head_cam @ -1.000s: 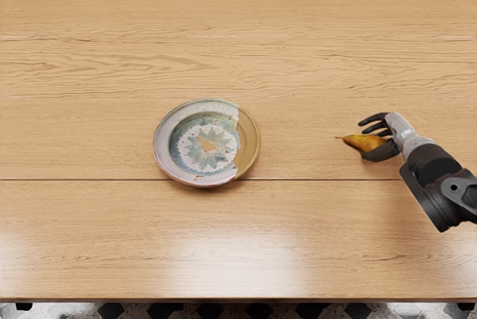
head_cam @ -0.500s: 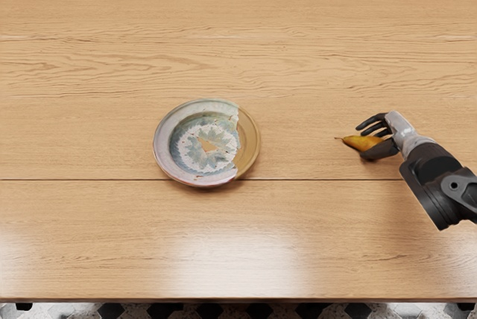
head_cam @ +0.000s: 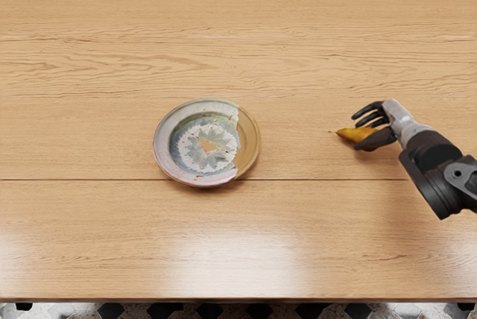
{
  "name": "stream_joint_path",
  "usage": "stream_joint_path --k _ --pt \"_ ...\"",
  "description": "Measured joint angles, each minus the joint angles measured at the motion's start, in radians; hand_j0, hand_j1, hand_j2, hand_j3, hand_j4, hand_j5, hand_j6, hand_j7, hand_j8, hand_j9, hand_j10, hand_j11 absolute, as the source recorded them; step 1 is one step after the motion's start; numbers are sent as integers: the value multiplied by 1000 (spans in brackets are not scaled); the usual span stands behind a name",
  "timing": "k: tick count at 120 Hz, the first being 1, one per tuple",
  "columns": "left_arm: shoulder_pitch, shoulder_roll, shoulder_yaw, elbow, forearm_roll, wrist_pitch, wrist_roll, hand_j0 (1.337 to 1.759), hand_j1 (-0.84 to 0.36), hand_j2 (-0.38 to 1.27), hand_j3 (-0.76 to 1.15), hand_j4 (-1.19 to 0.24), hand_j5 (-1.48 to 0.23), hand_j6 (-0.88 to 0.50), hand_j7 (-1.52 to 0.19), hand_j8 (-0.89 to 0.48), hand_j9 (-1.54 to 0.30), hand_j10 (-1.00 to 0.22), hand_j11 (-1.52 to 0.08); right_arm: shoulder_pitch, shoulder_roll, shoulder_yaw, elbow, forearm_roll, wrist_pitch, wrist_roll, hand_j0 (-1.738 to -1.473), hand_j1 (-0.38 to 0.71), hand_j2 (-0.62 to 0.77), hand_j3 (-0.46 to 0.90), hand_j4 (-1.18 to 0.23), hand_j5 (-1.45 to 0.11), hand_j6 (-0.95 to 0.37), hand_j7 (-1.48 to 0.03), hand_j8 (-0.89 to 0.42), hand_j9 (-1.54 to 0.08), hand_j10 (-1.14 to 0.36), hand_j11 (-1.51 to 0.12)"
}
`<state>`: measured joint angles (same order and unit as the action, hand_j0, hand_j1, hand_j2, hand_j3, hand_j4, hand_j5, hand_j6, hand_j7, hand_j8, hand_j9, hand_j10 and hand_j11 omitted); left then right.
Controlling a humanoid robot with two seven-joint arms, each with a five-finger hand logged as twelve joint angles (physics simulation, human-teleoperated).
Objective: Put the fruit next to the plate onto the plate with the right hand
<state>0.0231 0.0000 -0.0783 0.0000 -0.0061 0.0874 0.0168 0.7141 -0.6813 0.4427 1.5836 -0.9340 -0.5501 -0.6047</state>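
Fingers (head_cam: 367, 115) of right hand (head_cam: 381, 127) pinch pear (head_cam: 350, 134) (stem leftward) — well apart from plate (head_cam: 252, 143).

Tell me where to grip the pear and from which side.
Grip the pear at its wide bottom end, coming from the right. It lies on its side, thin stem end pointing left toward the plate, wide end facing the right hand, whose fingers wrap it there.

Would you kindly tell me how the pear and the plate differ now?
The pear is small and yellow-orange; the plate is far wider, with a blue-green pattern. The right hand grasps the pear; the plate lies untouched, holding nothing. Both are over the wooden table.
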Motion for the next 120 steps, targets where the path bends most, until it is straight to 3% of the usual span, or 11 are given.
stream_joint_path --k 48,120 --pt "1 0 0 0 0 0 0 1658 349 0 0 0 0 0 0 0 0 0 0 5 3 56 47 34 48 -2 -1658 302 243 0 -641 -836 -607 -834 -479 -828 -518 -829" --pt "0 0 0 0 0 0 0 1658 349 0 0 0 0 -1 0 0 0 0 0 45 110 76 50 40 85 -2 -1658 315 249 0 -641 -836 -636 -834 -470 -829 -506 -831"
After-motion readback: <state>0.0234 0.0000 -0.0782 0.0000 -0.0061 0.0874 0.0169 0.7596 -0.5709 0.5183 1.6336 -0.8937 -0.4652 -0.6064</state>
